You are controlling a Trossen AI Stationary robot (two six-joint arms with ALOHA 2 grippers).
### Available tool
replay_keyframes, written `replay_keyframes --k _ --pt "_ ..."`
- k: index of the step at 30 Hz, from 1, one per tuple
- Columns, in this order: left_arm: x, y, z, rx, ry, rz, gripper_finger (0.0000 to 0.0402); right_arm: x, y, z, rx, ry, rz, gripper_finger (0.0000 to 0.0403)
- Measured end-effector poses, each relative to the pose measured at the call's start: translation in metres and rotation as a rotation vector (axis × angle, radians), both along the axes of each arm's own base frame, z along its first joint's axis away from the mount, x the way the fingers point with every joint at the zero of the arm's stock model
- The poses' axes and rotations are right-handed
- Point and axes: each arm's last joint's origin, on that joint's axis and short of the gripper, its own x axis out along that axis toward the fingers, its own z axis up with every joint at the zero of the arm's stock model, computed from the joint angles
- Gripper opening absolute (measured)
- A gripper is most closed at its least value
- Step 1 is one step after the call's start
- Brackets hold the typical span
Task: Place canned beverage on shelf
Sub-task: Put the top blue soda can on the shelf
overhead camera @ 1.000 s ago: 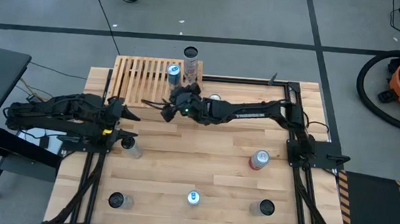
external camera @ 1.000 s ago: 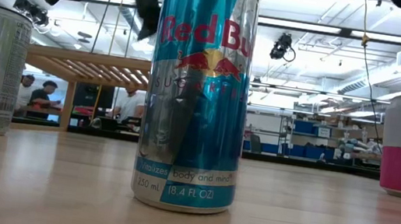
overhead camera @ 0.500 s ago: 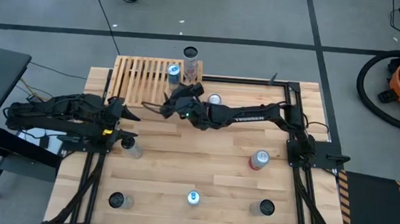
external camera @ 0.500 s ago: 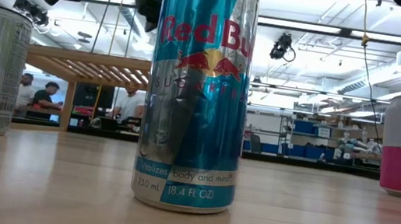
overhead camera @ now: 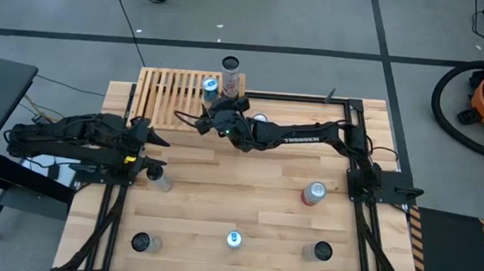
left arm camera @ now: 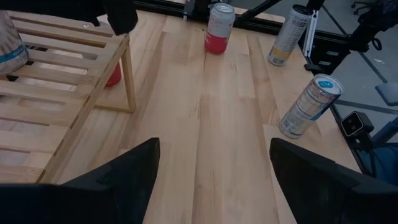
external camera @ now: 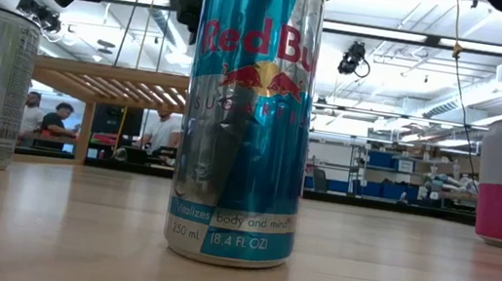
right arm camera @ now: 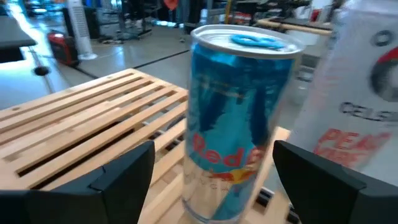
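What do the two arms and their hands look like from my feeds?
Both arms are dark, near-black jointed links. The right arm carries pale lettering along its forearm and a small green light near the wrist, behind the right hand. The left arm shows loose cables bundled by its base; the left hand ends in two flat, dark, tapered fingers.

High cam looks straight down on the whole table [overhead camera: 246,188]. Low cam sits at tabletop level, right up against a blue can [external camera: 248,111], facing the room. Left wrist cam looks across the planks; right wrist cam is close on the shelf [right arm camera: 81,118], which the high view shares.
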Motion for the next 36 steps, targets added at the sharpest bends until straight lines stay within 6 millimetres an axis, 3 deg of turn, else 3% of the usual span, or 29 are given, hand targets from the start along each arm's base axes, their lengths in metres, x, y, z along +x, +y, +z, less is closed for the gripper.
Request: replay_keyframes --k 8,22,28,36 --pt "0.000 0.000 0.000 0.000 0.000 0.000 0.0314 -0.001 -0.018 0.001 0.020 -0.030 -0.003 0.0337" --pt "0.000 0.000 0.000 0.000 -0.001 0.000 0.0314 -0.001 -0.025 0.001 0.057 -0.067 0.032 0.0326" --pt "0.000 0.000 0.000 0.000 -0.001 0.000 0.0314 -0.001 -0.027 0.001 0.065 -0.071 0.042 0.0306" --pt "0.000 0.000 0.000 0.000 -0.001 0.000 0.0314 -0.001 -0.027 0.001 0.063 -0.064 0.046 0.0246"
